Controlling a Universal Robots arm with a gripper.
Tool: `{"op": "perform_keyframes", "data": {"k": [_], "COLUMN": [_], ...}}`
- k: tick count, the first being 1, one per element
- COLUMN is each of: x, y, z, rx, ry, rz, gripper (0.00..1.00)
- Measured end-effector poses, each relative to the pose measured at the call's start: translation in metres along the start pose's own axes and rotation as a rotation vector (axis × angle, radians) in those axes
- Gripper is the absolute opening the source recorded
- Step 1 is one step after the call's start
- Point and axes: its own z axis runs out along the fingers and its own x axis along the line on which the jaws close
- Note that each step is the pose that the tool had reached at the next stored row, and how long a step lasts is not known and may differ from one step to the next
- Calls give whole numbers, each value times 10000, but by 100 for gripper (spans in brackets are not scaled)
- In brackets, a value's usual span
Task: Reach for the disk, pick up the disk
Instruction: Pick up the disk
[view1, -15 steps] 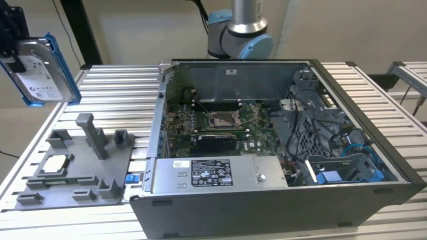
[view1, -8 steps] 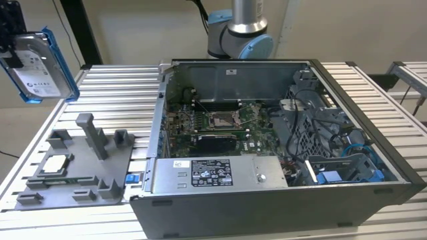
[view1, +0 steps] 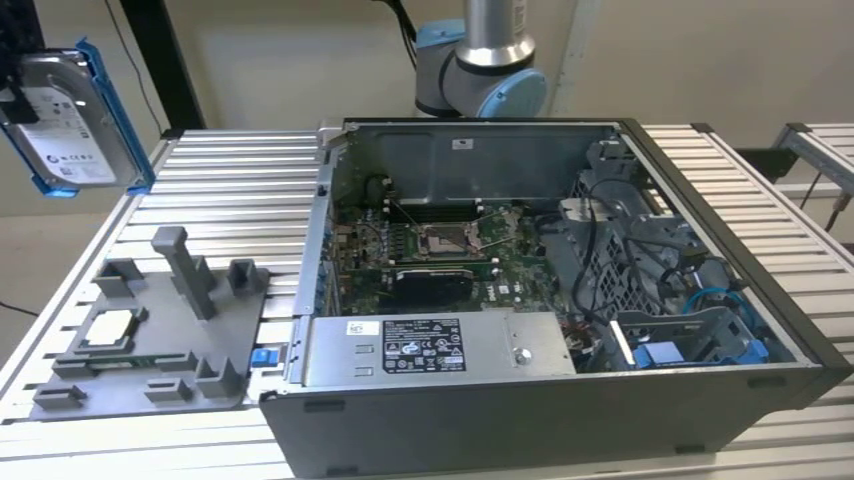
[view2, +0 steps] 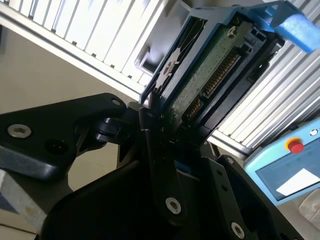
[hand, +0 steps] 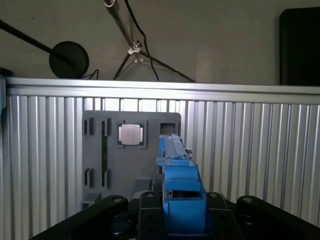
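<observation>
A ribbed aluminium table (view1: 227, 180) bore an open computer case (view1: 534, 420) near its middle; a grey moulded tray (view1: 174, 350) lay just beside the case, at nine o'clock.

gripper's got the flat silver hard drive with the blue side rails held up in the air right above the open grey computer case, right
Not above the case. The gripper does hold the flat silver hard drive with blue side rails in the air, but the exterior view shows it well off to that view's left of the open grey computer case.
</observation>
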Motion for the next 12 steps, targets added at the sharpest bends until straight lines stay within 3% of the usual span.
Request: {"op": "perform_keyframes", "data": {"k": [12], "x": [-1], "y": [1], "z": [-229], "rx": [1], "ry": [0], "rz": [-20], "gripper": [0]}}
